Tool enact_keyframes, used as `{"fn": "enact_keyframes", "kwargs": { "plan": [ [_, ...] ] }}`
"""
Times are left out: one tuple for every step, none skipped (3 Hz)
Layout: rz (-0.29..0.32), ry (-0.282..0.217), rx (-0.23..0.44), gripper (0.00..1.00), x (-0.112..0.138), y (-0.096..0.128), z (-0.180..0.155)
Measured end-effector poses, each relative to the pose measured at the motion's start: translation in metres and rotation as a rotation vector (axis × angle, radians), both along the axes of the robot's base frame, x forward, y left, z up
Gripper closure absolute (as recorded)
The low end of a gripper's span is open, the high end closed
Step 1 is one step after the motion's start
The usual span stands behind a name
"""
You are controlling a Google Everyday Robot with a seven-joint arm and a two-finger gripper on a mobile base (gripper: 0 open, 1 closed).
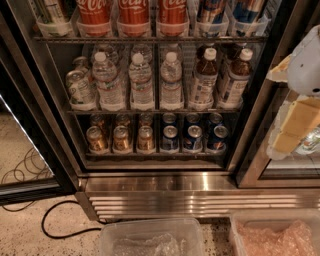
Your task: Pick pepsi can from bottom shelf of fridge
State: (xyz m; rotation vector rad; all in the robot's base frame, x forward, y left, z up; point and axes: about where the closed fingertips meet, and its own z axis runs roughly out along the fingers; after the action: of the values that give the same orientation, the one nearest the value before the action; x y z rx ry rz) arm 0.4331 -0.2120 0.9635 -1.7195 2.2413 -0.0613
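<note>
The fridge (200, 192) stands open in front of me, with a ribbed steel base. Its bottom shelf (155, 156) holds short gold-brown cans on the left and blue pepsi cans on the right. The front pepsi cans (192, 138) stand upright in three rows with silver tops showing. My gripper (295, 125), white with tan parts, hangs at the right edge of the view. It is outside the fridge, to the right of the door frame, at about the height of the bottle shelf and above the cans. It holds nothing that I can see.
Water and tea bottles (141, 82) fill the middle shelf, and red Coca-Cola cans (133, 12) stand above. The glass door (30, 150) is swung open at the left. A black cable (55, 230) lies on the floor. Two clear plastic bins (150, 237) sit in front of the base.
</note>
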Motion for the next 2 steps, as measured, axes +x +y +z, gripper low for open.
{"fn": "enact_keyframes", "kwargs": {
  "plan": [
    [-0.045,0.032,0.116,0.00,-0.017,0.016,-0.036],
    [-0.086,0.077,0.291,0.00,-0.029,0.053,-0.088]
  ]
}}
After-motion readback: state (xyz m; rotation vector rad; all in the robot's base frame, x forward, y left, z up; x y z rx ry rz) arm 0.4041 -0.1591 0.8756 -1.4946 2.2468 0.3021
